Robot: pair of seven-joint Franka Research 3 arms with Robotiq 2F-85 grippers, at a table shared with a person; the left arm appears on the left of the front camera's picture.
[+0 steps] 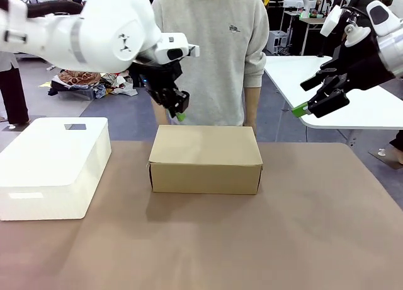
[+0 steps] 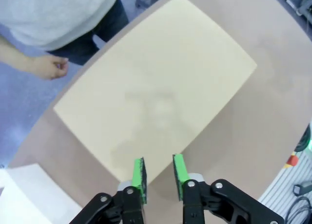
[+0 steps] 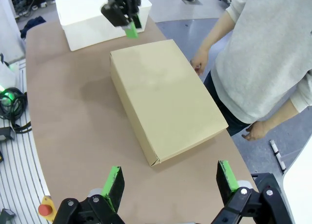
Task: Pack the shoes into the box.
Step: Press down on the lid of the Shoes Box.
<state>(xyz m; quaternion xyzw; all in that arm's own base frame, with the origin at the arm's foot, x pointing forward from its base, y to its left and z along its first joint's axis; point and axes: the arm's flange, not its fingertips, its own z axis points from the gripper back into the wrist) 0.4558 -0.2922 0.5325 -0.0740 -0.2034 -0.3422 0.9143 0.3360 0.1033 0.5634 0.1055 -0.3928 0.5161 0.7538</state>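
box (image 1: 206, 154): lid down, mid-table, long axis runs across your front view, left to right | left gripper (image 1: 180, 115): above the box's far left corner, pads a narrow gap apart, pinching nothing | right gripper (image 3: 169, 181): spread wide, empty, up off the table | white foam box (image 1: 53, 164): left of box, apart

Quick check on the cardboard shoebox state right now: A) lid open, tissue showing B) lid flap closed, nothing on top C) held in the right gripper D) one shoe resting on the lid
B. The cardboard shoebox sits on the table with its lid flat and shut and its top bare; the left gripper hangs above its far left corner, and the right gripper is open, off to the side.
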